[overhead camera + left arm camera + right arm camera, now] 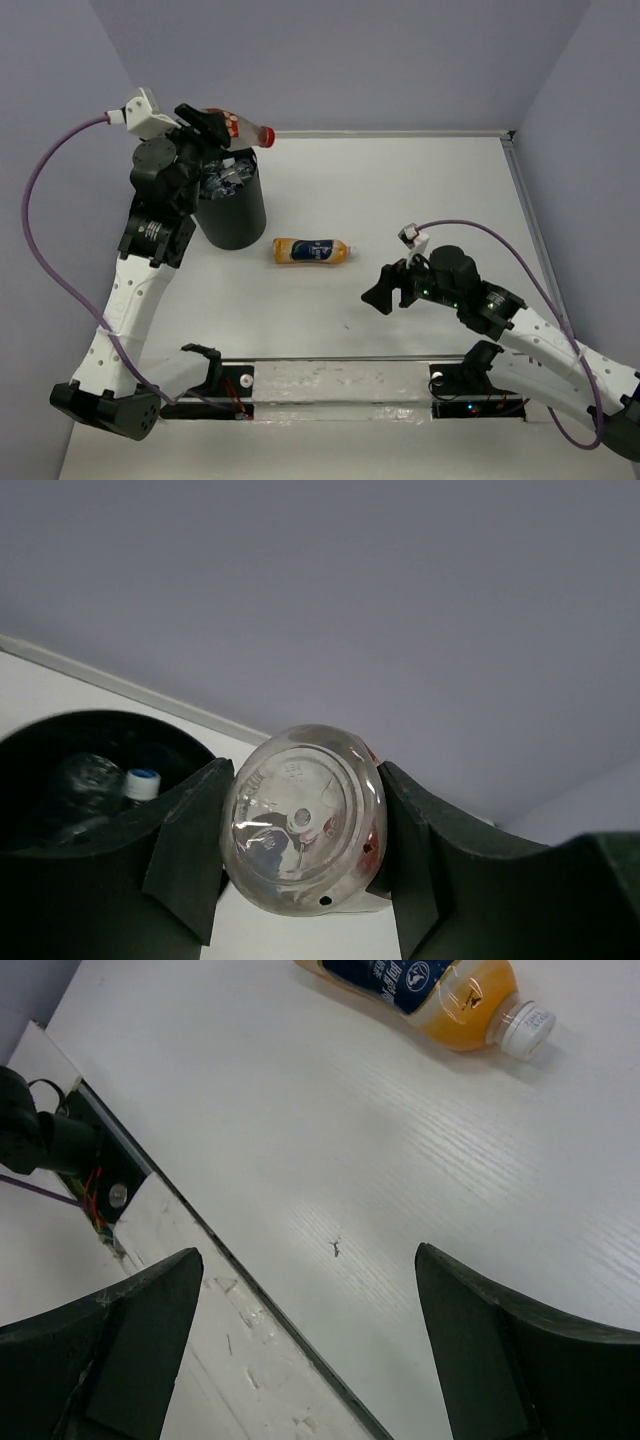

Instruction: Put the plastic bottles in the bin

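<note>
My left gripper [212,124] is shut on a red-capped, red-label plastic bottle [247,130], held level above the far rim of the black bin [232,215]. In the left wrist view the bottle's clear base [303,820] sits between my fingers, with the bin [30,820] below left holding several bottles. An orange-liquid bottle with a blue-white label [312,251] lies on its side on the table right of the bin. It also shows in the right wrist view [430,985]. My right gripper [383,296] is open and empty, low over the table right of that bottle.
A raised white rim [520,190] edges the table at the back and right. The arms' base rail [330,385] runs along the near edge and shows in the right wrist view [180,1260]. Grey walls stand on three sides.
</note>
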`<move>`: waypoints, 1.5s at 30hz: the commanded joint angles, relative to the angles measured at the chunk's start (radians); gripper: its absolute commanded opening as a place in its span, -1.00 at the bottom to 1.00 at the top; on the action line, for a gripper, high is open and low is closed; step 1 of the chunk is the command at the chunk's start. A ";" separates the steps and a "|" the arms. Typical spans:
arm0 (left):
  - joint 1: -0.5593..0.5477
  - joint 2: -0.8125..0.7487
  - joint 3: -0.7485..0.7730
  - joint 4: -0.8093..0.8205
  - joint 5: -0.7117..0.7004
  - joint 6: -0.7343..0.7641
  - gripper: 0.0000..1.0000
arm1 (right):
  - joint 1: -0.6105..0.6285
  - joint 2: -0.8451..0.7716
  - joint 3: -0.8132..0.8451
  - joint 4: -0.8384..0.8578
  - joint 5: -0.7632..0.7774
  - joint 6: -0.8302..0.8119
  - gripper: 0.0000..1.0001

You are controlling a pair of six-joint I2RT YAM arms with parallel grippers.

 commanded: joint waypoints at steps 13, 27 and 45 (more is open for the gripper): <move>0.142 0.216 -0.045 0.160 -0.480 0.297 -0.30 | 0.007 0.520 0.320 0.067 -0.084 -0.352 0.94; 0.141 0.103 -0.052 0.115 -0.310 0.251 0.98 | -0.002 1.074 0.792 -0.173 0.034 -0.796 0.99; 0.092 -0.245 -0.205 -0.197 0.103 0.137 0.98 | -0.002 1.029 0.656 0.005 -0.081 -0.649 -0.36</move>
